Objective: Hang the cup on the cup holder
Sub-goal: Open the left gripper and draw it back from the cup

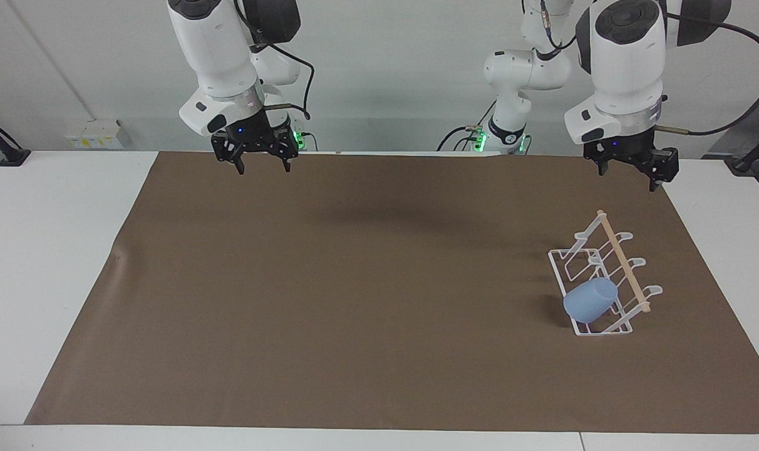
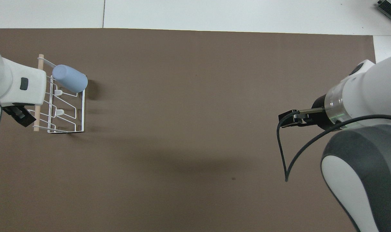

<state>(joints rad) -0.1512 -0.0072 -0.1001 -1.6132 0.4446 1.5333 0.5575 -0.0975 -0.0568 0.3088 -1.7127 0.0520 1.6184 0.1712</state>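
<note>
One camera sits high across the desk (image 1: 54, 250), facing the two robots and taking in the whole brown mat (image 1: 354, 282) from a fair way off. The other hangs above the robots' own end, looking forward and steeply down, nearer the surface. Both share the mat and the cup holder (image 1: 605, 275) with its cup (image 1: 589, 300), seen half a turn apart.

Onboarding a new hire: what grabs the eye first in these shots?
The light-blue cup hanging tilted on a prong of the white cup holder, at the left arm's end of the brown mat. Both arms are raised at the robots' edge, left gripper and right gripper open and empty.
</note>
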